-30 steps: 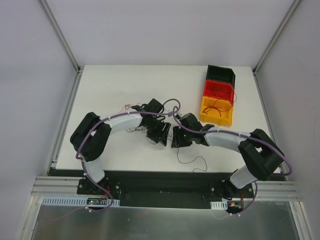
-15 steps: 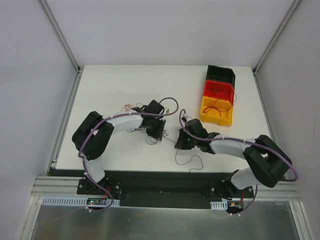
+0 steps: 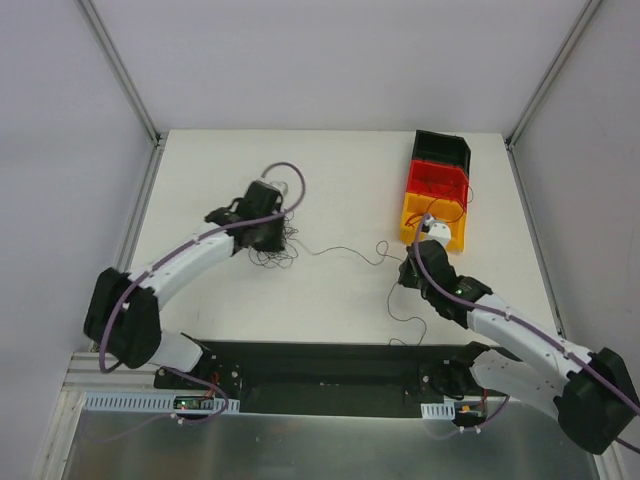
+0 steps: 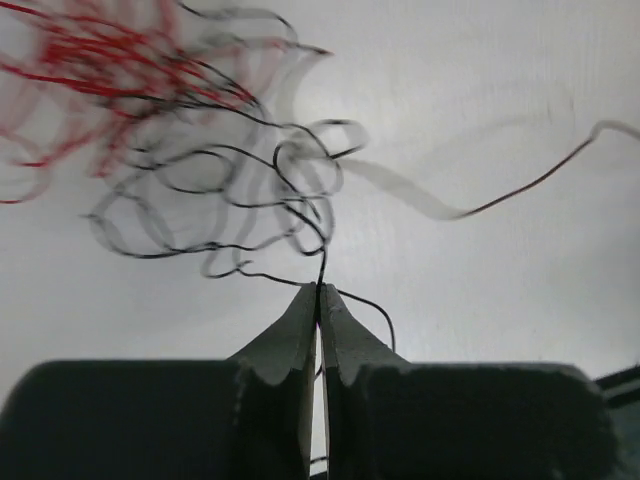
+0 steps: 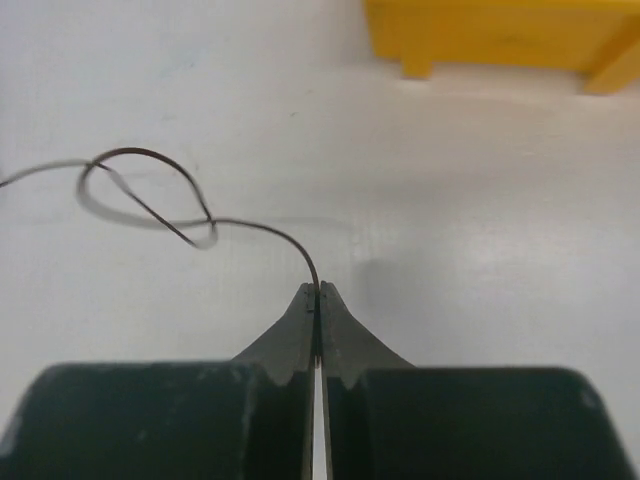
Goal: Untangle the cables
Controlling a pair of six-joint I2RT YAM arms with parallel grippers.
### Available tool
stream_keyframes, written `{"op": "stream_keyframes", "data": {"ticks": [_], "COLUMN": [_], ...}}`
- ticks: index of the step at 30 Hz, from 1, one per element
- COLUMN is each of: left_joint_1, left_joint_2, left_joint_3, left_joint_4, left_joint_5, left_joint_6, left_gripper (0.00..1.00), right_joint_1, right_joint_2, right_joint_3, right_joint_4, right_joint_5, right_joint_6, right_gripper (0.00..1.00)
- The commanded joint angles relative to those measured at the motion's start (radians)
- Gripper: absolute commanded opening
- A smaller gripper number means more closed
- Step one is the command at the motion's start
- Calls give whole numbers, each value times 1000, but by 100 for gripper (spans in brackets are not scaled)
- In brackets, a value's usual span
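Observation:
The cables form a loose tangle (image 3: pixel 270 256) of thin black wire (image 4: pixel 240 200) and red wire (image 4: pixel 100 60) on the white table left of centre. My left gripper (image 3: pixel 278 240) (image 4: pixel 318 288) sits at the tangle's right edge, shut on a black strand. One dark strand (image 3: pixel 345 250) runs out of the tangle to the right, slack across the table to my right gripper (image 3: pixel 405 272) (image 5: pixel 317 290), which is shut partway along it. A loose tail (image 3: pixel 400 315) of it trails towards the near table edge.
Three small bins stand in a row at the back right: black (image 3: pixel 441 150), red (image 3: pixel 437 180) and yellow (image 3: pixel 432 225) (image 5: pixel 500 30). The yellow and red ones hold some red wire. The yellow bin stands just behind my right gripper.
Both grippers have shut on wire and pulled apart. The left arm moved back and left with the tangle, the right arm moved right, and one strand is now drawn out between them.

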Motion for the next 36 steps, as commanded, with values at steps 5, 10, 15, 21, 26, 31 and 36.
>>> {"op": "stream_keyframes", "data": {"ticks": [5, 10, 15, 21, 26, 31, 36], "left_joint_1": [317, 325, 302, 287, 301, 315, 377], "left_joint_2": [-257, -196, -98, -98, -96, 9, 132], "left_joint_3": [111, 197, 254, 203, 153, 130, 151], "left_joint_4": [-123, -136, -72, -30, -31, -41, -76], "left_joint_5": [39, 145, 550, 533, 455, 431, 555], "left_joint_6": [13, 3, -2, -10, -7, 45, 35], "left_gripper": [0, 0, 0, 1, 12, 25, 37], "right_joint_1": [-57, -62, -62, -62, -62, -63, -62], "right_joint_2": [-198, -221, -189, -160, -132, -82, -3], "right_joint_3": [94, 235, 369, 507, 691, 925, 1131], "right_joint_4": [-145, -172, -217, -241, -289, -323, -333], "right_joint_5": [137, 59, -91, -207, -233, -268, -320], "right_joint_6": [-152, -214, -228, -239, -290, -330, -342], "right_gripper": [0, 0, 0, 0, 0, 0, 0]}}
